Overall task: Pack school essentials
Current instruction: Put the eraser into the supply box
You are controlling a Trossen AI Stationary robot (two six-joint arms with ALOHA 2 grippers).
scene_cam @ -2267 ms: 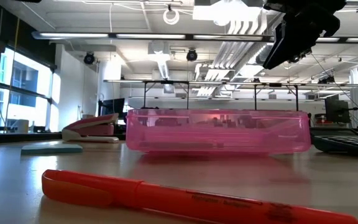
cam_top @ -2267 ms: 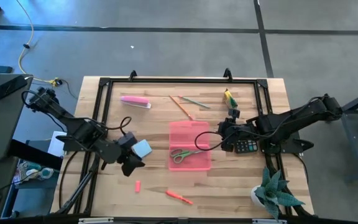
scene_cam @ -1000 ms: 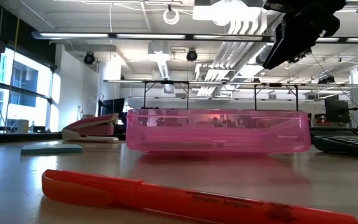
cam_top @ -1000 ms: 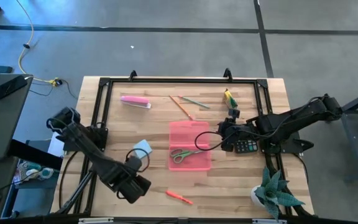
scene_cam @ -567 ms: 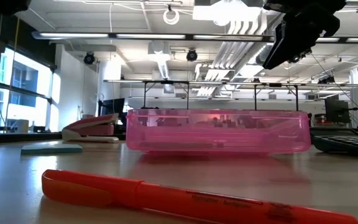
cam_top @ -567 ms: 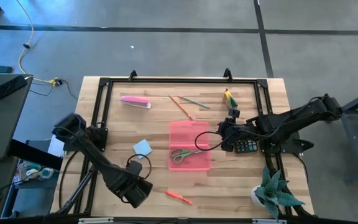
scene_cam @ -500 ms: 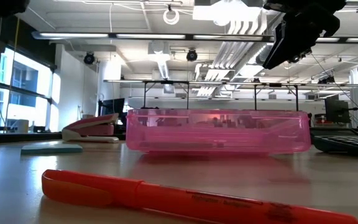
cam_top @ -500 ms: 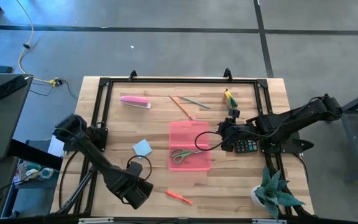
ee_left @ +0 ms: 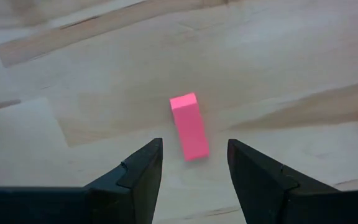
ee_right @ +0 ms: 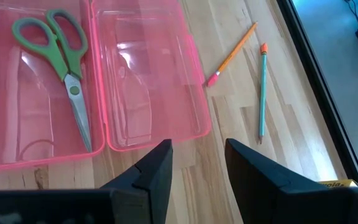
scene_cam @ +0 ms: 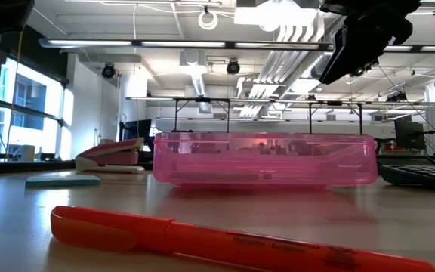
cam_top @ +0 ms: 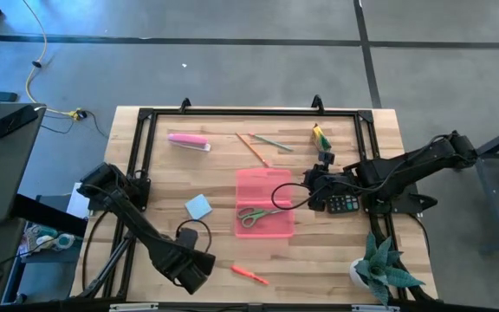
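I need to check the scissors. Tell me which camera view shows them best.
The right wrist view: the green-handled scissors lie in plain sight in the open pink case, handles and blades clear. The high view shows them small. The low view shows only the case's side, and the left wrist view misses them.

Translucent pink pencil case (scene_cam: 265,159) at centre of the wooden table (scene_cam: 44,193). Nearer than the case, lying across the foreground: orange-red pen (scene_cam: 225,242). Left of the case: light-blue note pad (scene_cam: 63,180) flat on the wood, with a pink-and-white stapler beyond it. Right of the case: black calculator (scene_cam: 421,174) at the frame's edge. Above the case's right end, hanging clear: a dark gripper (scene_cam: 361,39).
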